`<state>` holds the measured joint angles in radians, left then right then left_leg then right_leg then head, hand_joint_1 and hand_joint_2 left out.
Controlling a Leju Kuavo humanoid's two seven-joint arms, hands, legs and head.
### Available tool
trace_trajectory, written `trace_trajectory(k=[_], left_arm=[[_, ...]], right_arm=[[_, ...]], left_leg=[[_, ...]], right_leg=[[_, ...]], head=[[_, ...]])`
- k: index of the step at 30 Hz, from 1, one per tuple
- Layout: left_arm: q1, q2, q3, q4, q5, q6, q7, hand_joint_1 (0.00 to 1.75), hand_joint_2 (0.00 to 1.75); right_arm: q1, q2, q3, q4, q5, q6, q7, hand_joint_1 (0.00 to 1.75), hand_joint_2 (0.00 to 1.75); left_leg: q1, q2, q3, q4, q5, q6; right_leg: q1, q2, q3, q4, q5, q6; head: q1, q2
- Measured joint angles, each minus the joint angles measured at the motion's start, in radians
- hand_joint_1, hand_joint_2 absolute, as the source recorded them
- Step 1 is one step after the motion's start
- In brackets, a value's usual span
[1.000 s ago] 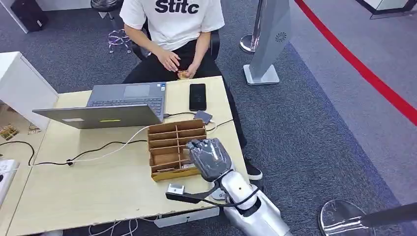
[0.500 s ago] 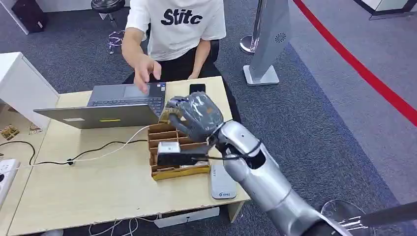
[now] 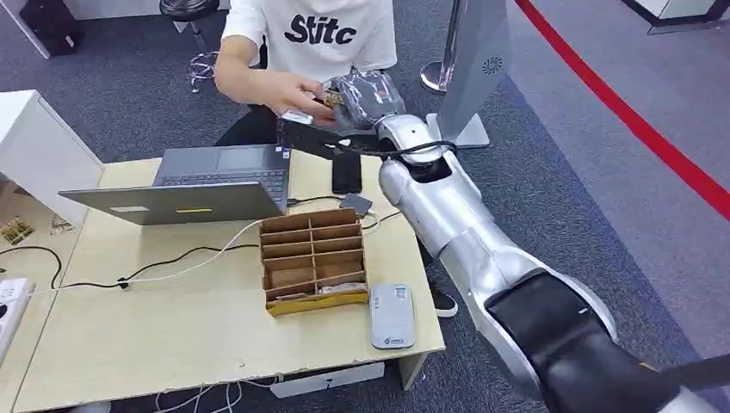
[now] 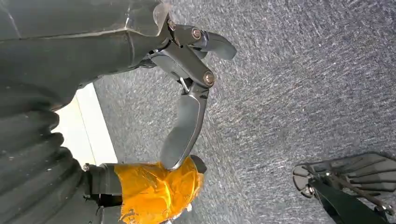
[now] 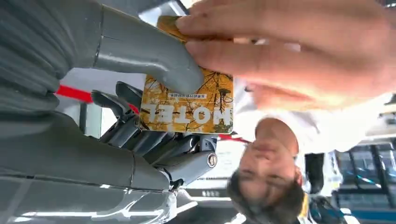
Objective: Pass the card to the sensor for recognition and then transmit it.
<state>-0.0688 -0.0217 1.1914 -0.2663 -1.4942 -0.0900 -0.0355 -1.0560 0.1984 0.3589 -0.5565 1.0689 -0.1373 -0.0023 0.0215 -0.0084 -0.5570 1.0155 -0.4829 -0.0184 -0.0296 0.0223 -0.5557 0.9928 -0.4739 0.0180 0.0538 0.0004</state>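
Grey carpet all round (image 3: 551, 215), with a red barrier belt (image 3: 620, 112) running past on the right. Pale wooden desk (image 3: 172, 318) in front, carrying an open laptop (image 3: 198, 185), a black phone (image 3: 346, 169), a compartmented cardboard box (image 3: 312, 258), a flat grey sensor (image 3: 392, 316) just right of the box near the front edge, and loose cables (image 3: 155, 267).

Right arm stretched out over the desk's far edge, right hand (image 3: 361, 96) raised before a seated person in a white shirt (image 3: 314, 34). Thumb (image 5: 149, 51) pressing a yellow card (image 5: 191, 105), printed "HOTEL", against the darker fingers (image 5: 140, 133) behind it: a closed pinch on the card. Person's hand (image 5: 289, 51) touching the card's other end, fingers pinching that edge alongside the thumb. Card thus held up in the air between both hands, well away from the sensor.

Left hand (image 4: 187, 93) hanging over carpet, holding nothing, fingers loosely curled, orange tape (image 4: 154, 189) round one of them.
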Motion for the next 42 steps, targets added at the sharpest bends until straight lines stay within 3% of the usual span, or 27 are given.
trace_trajectory(k=[1,8,16,19,22,26,32,36,38,42], left_arm=[[-0.001,0.000,-0.002,0.000,0.000,0.000,0.000,0.00,1.75],[-0.002,0.005,-0.015,0.002,0.000,-0.001,0.000,0.00,1.75],[-0.001,0.008,-0.021,0.003,0.000,-0.001,0.001,0.00,1.75],[-0.001,0.008,-0.021,0.003,0.000,-0.001,0.003,0.00,1.75],[0.001,0.006,-0.021,0.003,0.002,-0.001,0.004,0.00,1.75],[0.008,-0.003,-0.013,0.003,0.010,0.004,0.011,0.00,1.75],[0.028,-0.024,0.029,0.003,0.034,0.027,0.012,0.00,1.75],[0.035,-0.034,0.055,0.000,0.048,0.035,0.013,0.00,1.75],[0.038,-0.043,0.071,-0.004,0.055,0.039,0.014,0.00,1.75],[0.038,-0.056,0.097,-0.017,0.045,0.046,0.023,0.00,1.75]], right_arm=[[-0.001,0.004,-0.011,0.015,0.000,0.002,-0.011,0.00,1.75],[-0.001,0.018,-0.080,0.066,-0.031,0.028,-0.085,0.00,1.75],[-0.001,0.023,-0.117,0.081,0.009,0.020,-0.106,0.00,1.75],[0.005,0.023,-0.122,0.072,0.012,-0.009,-0.156,0.00,1.75],[0.048,0.023,-0.124,0.009,-0.013,-0.032,-0.248,0.00,1.75],[0.284,0.014,-0.108,-0.294,-0.130,-0.047,-0.416,0.00,1.75],[0.732,-0.076,-0.024,-0.765,-0.236,-0.156,-0.536,0.00,1.75],[0.918,-0.126,-0.017,-0.925,-0.263,-0.203,-0.568,0.00,1.75],[1.019,-0.148,-0.032,-0.998,-0.252,-0.242,-0.543,0.00,1.75],[1.090,-0.173,-0.171,-1.023,-0.350,-0.189,-0.542,0.00,1.75]], left_leg=[[0.000,0.000,0.000,0.000,0.000,0.000],[0.000,0.000,0.000,0.000,0.000,0.000],[0.000,0.000,-0.001,0.000,0.000,0.000],[0.000,0.000,-0.001,0.000,0.000,0.000],[0.000,0.000,0.000,0.000,0.000,0.000],[0.000,-0.001,0.000,0.000,-0.002,0.001],[0.000,-0.003,0.000,0.000,-0.008,0.001],[0.000,-0.003,0.000,0.000,-0.010,0.002],[0.000,-0.003,0.000,0.000,-0.010,0.003],[0.000,-0.002,0.000,0.000,-0.011,0.003]], right_leg=[[0.000,0.000,0.000,0.000,0.000,0.000],[0.000,0.000,-0.001,0.000,0.000,0.000],[0.000,0.000,-0.001,0.000,0.000,0.000],[0.000,0.000,-0.001,0.000,0.000,0.000],[0.000,0.000,-0.001,0.000,0.000,0.000],[0.000,-0.001,0.000,-0.001,-0.003,0.001],[0.000,-0.003,0.002,-0.003,-0.007,0.003],[0.000,-0.004,0.003,-0.004,-0.009,0.003],[0.000,-0.003,0.003,-0.005,-0.009,0.003],[0.000,-0.003,0.004,-0.005,-0.009,0.003]], head=[[-0.001,0.000],[0.000,0.000],[0.000,0.000],[0.000,0.000],[0.000,0.000],[0.000,0.000],[0.000,0.000],[0.000,0.000],[0.000,0.000],[0.000,0.000]])
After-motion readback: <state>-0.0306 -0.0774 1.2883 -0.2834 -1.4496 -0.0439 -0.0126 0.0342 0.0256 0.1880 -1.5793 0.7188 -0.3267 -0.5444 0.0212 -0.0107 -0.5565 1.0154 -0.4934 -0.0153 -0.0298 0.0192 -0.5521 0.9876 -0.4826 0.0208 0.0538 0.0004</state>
